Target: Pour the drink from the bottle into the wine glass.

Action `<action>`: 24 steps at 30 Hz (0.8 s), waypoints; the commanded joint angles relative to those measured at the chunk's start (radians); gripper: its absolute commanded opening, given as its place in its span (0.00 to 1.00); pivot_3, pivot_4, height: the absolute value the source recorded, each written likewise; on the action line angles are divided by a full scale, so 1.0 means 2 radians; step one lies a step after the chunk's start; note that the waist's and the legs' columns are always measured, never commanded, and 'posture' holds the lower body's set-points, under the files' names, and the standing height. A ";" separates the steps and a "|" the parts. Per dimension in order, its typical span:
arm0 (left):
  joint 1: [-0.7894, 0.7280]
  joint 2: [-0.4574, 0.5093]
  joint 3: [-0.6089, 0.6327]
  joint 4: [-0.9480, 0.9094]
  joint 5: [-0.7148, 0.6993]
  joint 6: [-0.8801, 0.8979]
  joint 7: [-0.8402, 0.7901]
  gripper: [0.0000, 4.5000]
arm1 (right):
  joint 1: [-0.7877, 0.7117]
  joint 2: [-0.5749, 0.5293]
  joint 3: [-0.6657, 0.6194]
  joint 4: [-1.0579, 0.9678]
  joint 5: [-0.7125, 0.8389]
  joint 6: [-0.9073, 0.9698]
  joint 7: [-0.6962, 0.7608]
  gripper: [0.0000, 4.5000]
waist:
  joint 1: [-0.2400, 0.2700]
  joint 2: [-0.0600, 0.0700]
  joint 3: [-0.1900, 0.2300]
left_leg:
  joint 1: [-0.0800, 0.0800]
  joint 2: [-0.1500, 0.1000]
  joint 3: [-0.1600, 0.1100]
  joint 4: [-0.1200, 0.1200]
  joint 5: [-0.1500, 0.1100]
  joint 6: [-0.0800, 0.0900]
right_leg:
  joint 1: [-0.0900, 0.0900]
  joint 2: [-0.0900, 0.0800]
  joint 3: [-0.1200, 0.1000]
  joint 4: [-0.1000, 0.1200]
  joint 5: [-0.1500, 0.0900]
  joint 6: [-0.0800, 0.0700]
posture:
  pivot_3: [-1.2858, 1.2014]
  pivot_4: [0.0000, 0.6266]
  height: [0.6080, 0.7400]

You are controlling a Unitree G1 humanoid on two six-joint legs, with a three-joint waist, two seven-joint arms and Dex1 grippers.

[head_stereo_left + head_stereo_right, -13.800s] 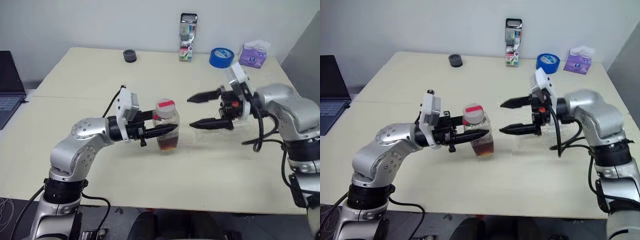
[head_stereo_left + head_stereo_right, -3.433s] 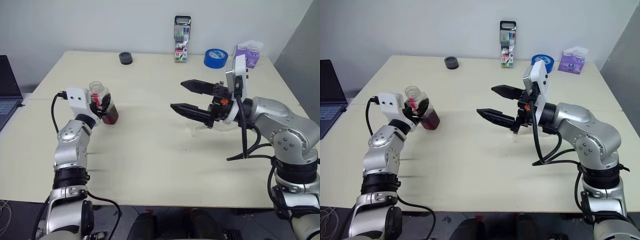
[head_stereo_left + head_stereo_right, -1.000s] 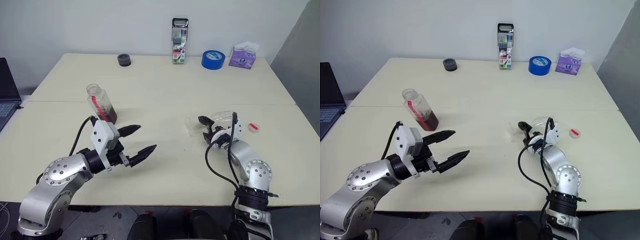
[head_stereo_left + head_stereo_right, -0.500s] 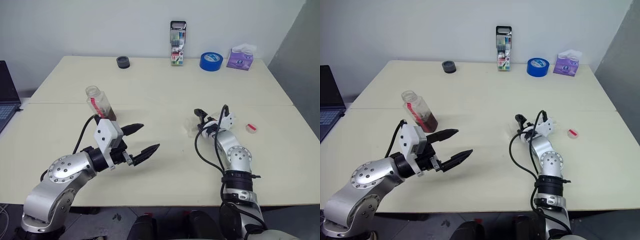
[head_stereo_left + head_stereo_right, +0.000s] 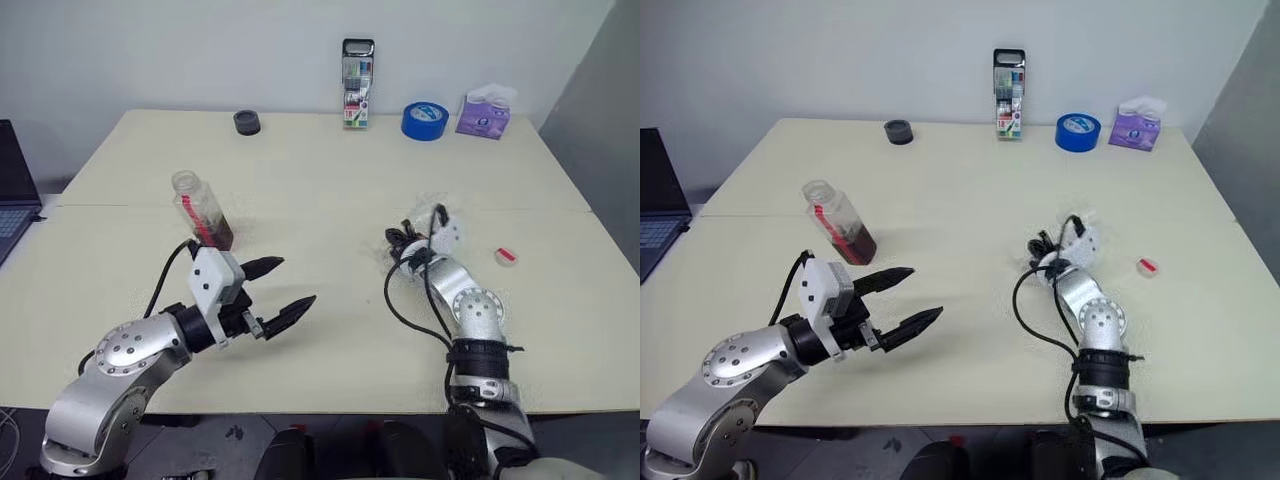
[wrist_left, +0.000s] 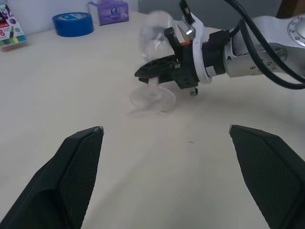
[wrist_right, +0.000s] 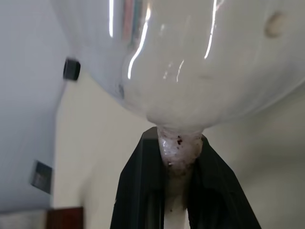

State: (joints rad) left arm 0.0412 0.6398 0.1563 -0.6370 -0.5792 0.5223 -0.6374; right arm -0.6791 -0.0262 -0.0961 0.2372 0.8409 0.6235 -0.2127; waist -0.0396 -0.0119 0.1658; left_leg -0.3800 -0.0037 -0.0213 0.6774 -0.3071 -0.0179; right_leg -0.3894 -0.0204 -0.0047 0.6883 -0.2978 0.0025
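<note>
The bottle (image 5: 200,208) stands uncapped at the table's left, leaning a little, with the dark drink (image 5: 219,238) in its base. My left gripper (image 5: 298,281) hangs open and empty just in front of it, pointing to the right. At the table's right, the clear wine glass (image 6: 154,42) lies tipped over on its side. My right gripper (image 6: 144,72) is shut on its stem (image 7: 178,144), just under the bowl (image 7: 190,62). The bottle's red-and-white cap (image 5: 506,256) lies to the right of the glass.
Along the table's far edge stand a marker pack (image 5: 357,83), a blue tape roll (image 5: 425,120), a purple tissue pack (image 5: 483,112) and a small black disc (image 5: 246,122). A laptop (image 5: 14,170) sits off the left edge.
My right gripper has closed on the glass's stem. The left gripper has let go of the bottle.
</note>
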 commanded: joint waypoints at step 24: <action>0.151 -0.087 0.053 -0.100 0.023 -0.042 0.118 1.00 | -0.162 0.108 0.099 0.506 -0.401 -0.547 0.179 0.05 | 0.004 -0.001 0.000 | -0.002 0.000 -0.001 -0.002 0.001 -0.002 | 0.000 -0.001 -0.002 -0.004 0.000 -0.001 | 0.52 0.24 1.00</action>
State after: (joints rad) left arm 0.3420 0.4678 0.2430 -0.8059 -0.5282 0.4534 -0.4041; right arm -1.0092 0.1409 0.1174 1.2632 0.0495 -0.4306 0.1389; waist -0.0326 -0.0129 0.1662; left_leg -0.3837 -0.0030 -0.0227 0.6742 -0.3054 -0.0224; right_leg -0.3896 -0.0223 -0.0085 0.6810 -0.2987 0.0008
